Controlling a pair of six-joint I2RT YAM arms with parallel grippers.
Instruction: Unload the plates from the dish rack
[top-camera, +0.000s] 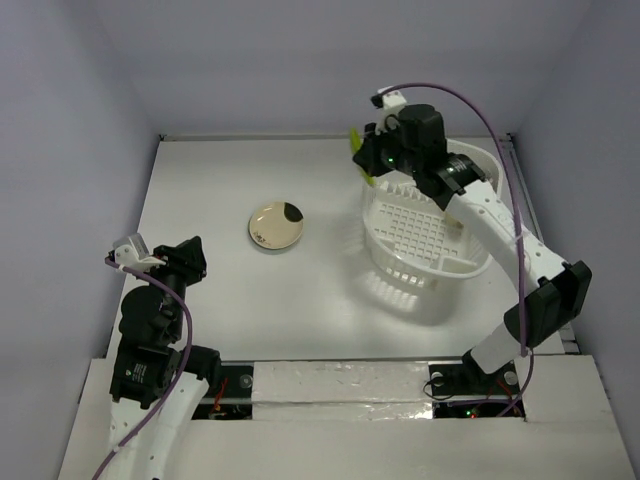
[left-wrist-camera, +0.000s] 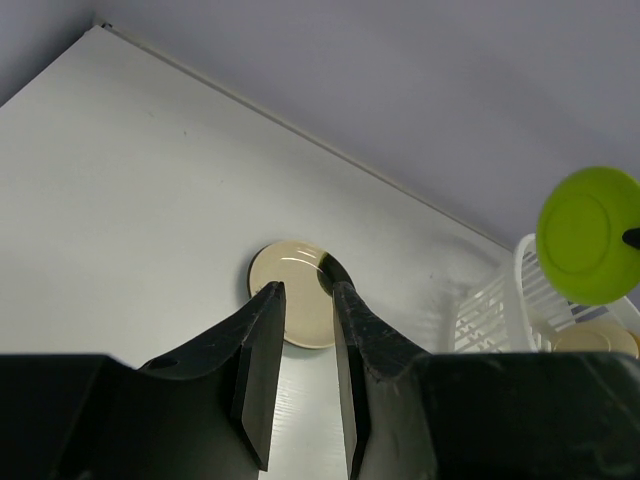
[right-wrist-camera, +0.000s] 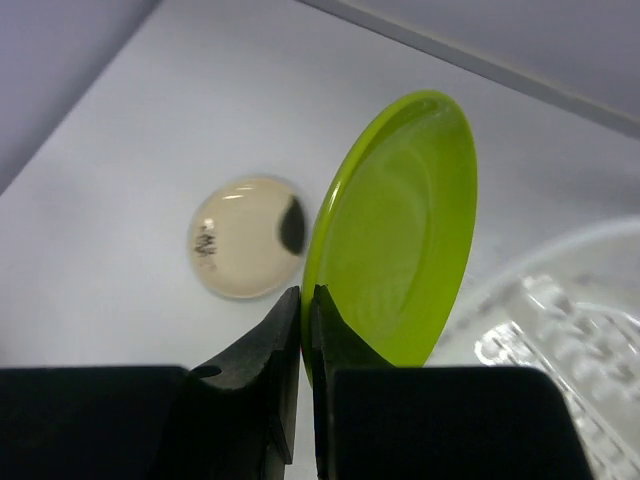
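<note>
My right gripper (right-wrist-camera: 306, 292) is shut on the rim of a lime green plate (right-wrist-camera: 400, 225) and holds it on edge in the air above the far left rim of the white dish rack (top-camera: 425, 245). The green plate also shows in the left wrist view (left-wrist-camera: 588, 235) and in the top view (top-camera: 357, 145). A beige plate (top-camera: 275, 226) with a dark patch lies flat on the table left of the rack, also in the right wrist view (right-wrist-camera: 245, 236). My left gripper (left-wrist-camera: 305, 290) is open and empty, near the table's left side, pointing toward the beige plate (left-wrist-camera: 300, 300). Another beige plate (left-wrist-camera: 595, 340) sits inside the rack.
The white table (top-camera: 230, 290) is walled by a grey backdrop (top-camera: 300, 60) at the back and sides. The right arm (top-camera: 520, 260) arches over the rack's right side. The rack's slatted wall shows in the left wrist view (left-wrist-camera: 500, 315).
</note>
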